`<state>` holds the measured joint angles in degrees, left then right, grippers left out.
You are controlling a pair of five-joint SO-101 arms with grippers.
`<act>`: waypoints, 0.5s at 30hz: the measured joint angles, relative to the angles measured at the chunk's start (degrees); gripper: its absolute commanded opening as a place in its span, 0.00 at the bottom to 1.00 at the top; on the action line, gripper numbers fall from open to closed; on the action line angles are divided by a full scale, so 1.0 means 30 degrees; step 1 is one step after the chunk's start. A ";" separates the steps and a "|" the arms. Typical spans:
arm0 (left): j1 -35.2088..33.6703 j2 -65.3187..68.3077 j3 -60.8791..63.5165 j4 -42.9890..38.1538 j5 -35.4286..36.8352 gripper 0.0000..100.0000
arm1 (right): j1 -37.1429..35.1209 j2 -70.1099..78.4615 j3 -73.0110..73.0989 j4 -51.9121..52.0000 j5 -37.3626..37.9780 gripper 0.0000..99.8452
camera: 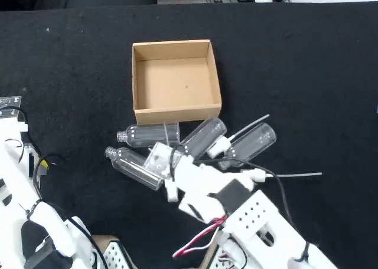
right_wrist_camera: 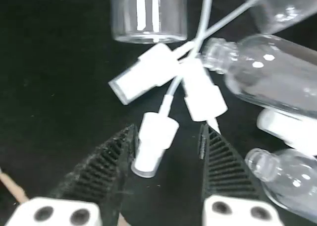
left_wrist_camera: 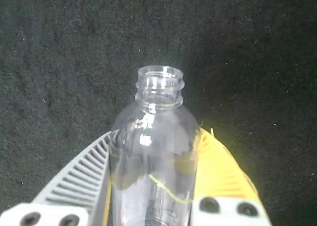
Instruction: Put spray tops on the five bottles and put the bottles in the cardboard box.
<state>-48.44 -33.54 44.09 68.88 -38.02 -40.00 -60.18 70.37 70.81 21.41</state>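
Observation:
My left gripper [left_wrist_camera: 156,186] is shut on a clear bottle [left_wrist_camera: 153,151] with an open, uncapped neck, held over the black mat between its grey and yellow fingers. My right gripper [right_wrist_camera: 167,132] is open low over the mat, with a white spray top [right_wrist_camera: 151,141] lying between its black fingers, untouched. Two more spray tops [right_wrist_camera: 143,80] [right_wrist_camera: 203,94] lie just beyond it, their tubes crossing. Several clear bottles [camera: 150,134] [camera: 133,167] [camera: 204,133] [camera: 251,142] lie on their sides in front of the cardboard box [camera: 176,112], with the right gripper [camera: 168,174] among them.
The cardboard box has nothing in it. Another spray top [camera: 258,176] with a long tube lies right of the right arm. The left arm [camera: 35,233] stands at the near left corner. Cables run along the table's left edge and behind the right arm.

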 measured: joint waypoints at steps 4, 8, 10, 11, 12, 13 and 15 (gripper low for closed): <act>0.0000 0.0000 0.0000 0.0000 0.0000 0.04 | -0.0352 0.0410 0.0000 -0.0117 -0.0147 0.19; 0.0000 0.0000 0.0000 0.0000 0.0000 0.04 | -0.0352 0.0498 0.0527 -0.1114 -0.0147 0.19; 0.0000 0.0000 0.0000 0.0000 0.0000 0.04 | -0.0352 0.0498 0.0996 -0.1582 -0.0147 0.19; 0.0000 0.0000 0.0000 0.0000 0.0000 0.04 | -0.0117 0.0498 0.1084 -0.1641 -0.0147 0.19; 0.0000 0.0000 0.0000 0.0000 0.0000 0.04 | 0.0147 0.0498 0.1114 -0.1700 -0.0176 0.19; 0.0000 0.0000 0.0000 0.0000 0.0000 0.04 | 0.0322 0.0498 0.1114 -0.1729 -0.0176 0.19; 0.0000 0.0000 0.0000 0.0000 0.0000 0.04 | 0.0498 0.0498 0.1319 -0.1729 -0.0176 0.19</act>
<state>-48.44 -33.54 44.09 68.88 -38.02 -38.51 -58.68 74.33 65.63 20.88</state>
